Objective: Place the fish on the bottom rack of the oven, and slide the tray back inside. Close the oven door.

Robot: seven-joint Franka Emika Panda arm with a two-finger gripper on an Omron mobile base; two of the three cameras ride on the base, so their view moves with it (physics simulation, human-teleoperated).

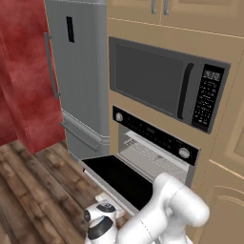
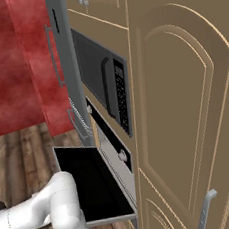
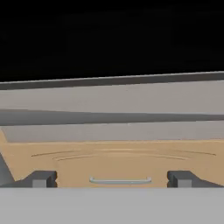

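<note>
The oven (image 1: 157, 138) has its oven door (image 1: 119, 178) folded down flat, dark glass facing up. In the lit cavity lies the bottom rack (image 1: 153, 155), a silver wire grid. From the right base view the open door (image 2: 89, 182) juts out over the floor. My arm bends down in front of the door's near edge. In the hand view my gripper (image 3: 111, 179) is open with nothing between its fingertips (image 3: 41, 178). It faces the door's grey steel edge (image 3: 113, 98), with a tan cabinet front (image 3: 113, 159) below. The fish is out of view.
A dark microwave (image 1: 157, 81) sits above the oven. A tall grey fridge (image 1: 81, 71) stands to the left, next to a red wall (image 1: 21, 81). Tan cabinet doors (image 2: 185, 103) fill the right. A small silver handle (image 3: 120, 180) sits on the low cabinet front. Wooden floor (image 1: 38, 190) lies before the door.
</note>
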